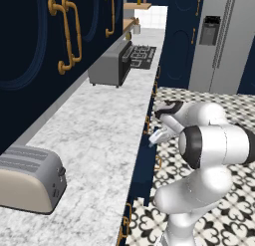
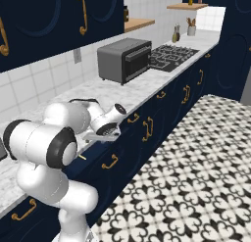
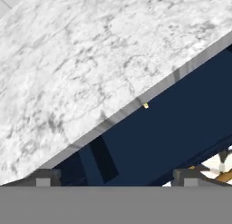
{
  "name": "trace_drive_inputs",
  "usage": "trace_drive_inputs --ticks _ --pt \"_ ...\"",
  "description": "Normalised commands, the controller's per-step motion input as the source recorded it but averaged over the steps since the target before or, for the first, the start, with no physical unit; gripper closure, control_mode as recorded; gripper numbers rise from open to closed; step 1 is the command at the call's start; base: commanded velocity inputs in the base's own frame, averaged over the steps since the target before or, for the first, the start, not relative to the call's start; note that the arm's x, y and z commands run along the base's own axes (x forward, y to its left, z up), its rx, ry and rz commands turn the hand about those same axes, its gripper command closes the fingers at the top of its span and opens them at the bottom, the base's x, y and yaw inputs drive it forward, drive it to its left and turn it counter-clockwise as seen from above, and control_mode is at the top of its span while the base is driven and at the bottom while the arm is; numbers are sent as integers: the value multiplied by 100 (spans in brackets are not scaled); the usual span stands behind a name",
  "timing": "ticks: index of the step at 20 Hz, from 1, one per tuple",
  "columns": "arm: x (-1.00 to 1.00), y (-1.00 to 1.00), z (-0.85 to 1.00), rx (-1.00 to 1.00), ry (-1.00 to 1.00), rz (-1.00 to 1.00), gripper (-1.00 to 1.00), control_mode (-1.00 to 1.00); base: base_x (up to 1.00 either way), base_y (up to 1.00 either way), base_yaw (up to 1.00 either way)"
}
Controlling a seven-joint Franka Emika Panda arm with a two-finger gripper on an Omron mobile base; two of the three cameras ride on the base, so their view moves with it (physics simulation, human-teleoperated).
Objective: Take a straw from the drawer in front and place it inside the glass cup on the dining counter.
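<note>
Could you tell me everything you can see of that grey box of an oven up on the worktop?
The toaster oven is a boxy dark grey appliance, metal by the look of it, with a darker glass door on its front. It stands upright on the marble worktop, backed against the white tiled wall, just before the black stovetop. Nothing rests on it, and its door looks shut.

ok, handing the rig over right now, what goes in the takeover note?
The tool is open and holds nothing; it sits low by the marble worktop edge, facing the navy drawer.
The straw is a small yellow speck just under the worktop edge, not gripped.
Done: nothing delivered yet.
Left: grip the straw, carry it to the glass cup on the dining counter, drop it in.
</note>
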Motion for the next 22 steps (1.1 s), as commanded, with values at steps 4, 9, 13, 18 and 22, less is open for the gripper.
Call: trace_drive_inputs --ticks 4,9,13,18,22 --pt "6 3 -19 -6 3 11 -100 -100 0 0 0" --pt "19 0 -8 0 1 1 -100 -100 0 0 0" --pt "29 0 -12 0 0 0 -100 -100 0 0 0" --pt "23 7 -20 -6 0 0 -100 -100 0 0 0" --pt "17 9 -32 -4 0 0 -100 -100 0 0 0"
